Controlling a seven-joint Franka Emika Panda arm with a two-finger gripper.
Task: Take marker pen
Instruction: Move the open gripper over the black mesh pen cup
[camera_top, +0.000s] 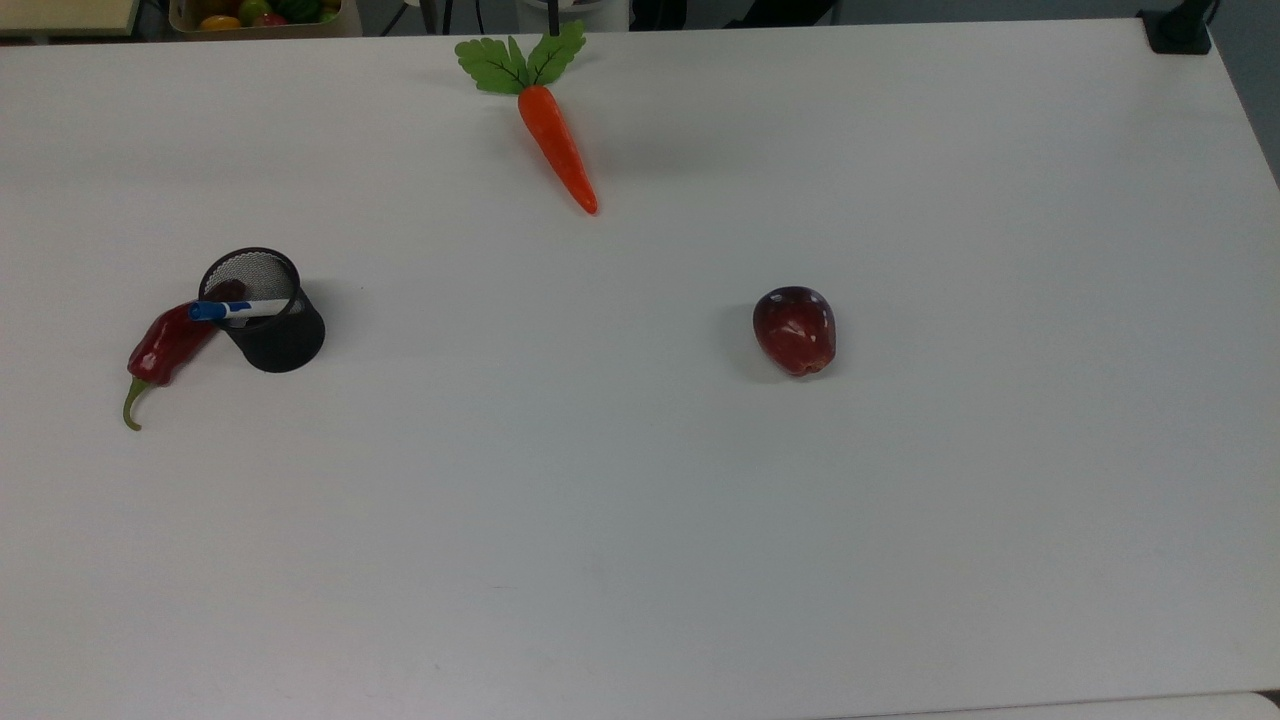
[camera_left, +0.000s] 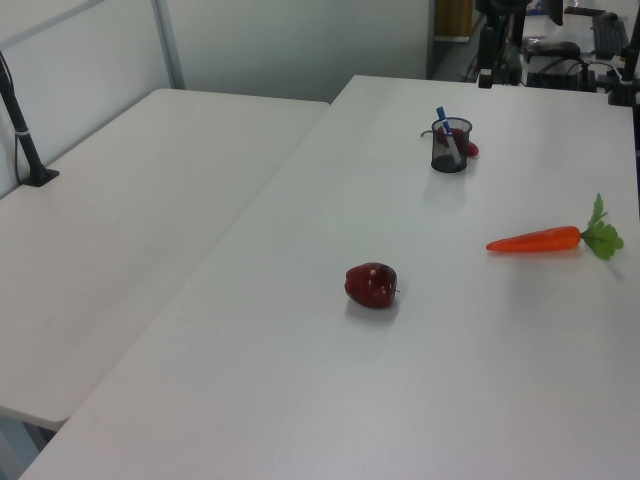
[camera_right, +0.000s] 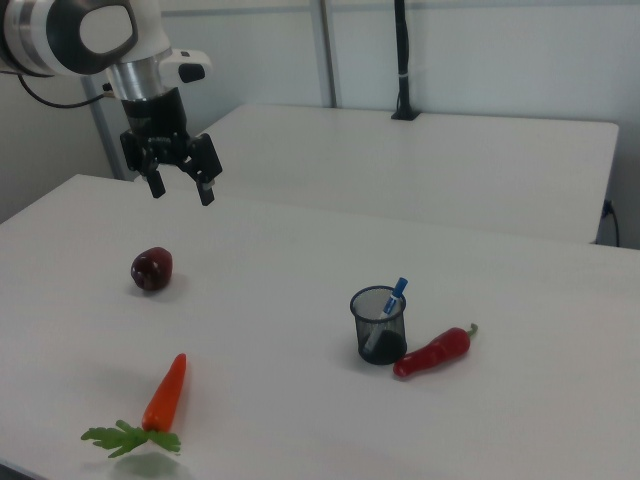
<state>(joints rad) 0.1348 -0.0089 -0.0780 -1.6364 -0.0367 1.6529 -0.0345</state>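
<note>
The tool (camera_right: 181, 187) hangs open and empty above the desk (camera_right: 300, 300), over the carrot. Well away from the tool, toward the right view's right, the marker pen (camera_right: 396, 296) stands tilted in a black mesh cup (camera_right: 378, 326), with a red pepper (camera_right: 433, 352) lying against the cup.

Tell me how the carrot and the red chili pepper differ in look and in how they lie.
The carrot is bright orange with flat green leaves; the red chili pepper is dark glossy red with a thin curved green stem. The carrot lies alone on open table, touching nothing; the chili pepper lies against the black mesh cup that holds the marker pen. The carrot is straight, the chili pepper slightly bent. Both are long, tapered, and lying flat.
</note>
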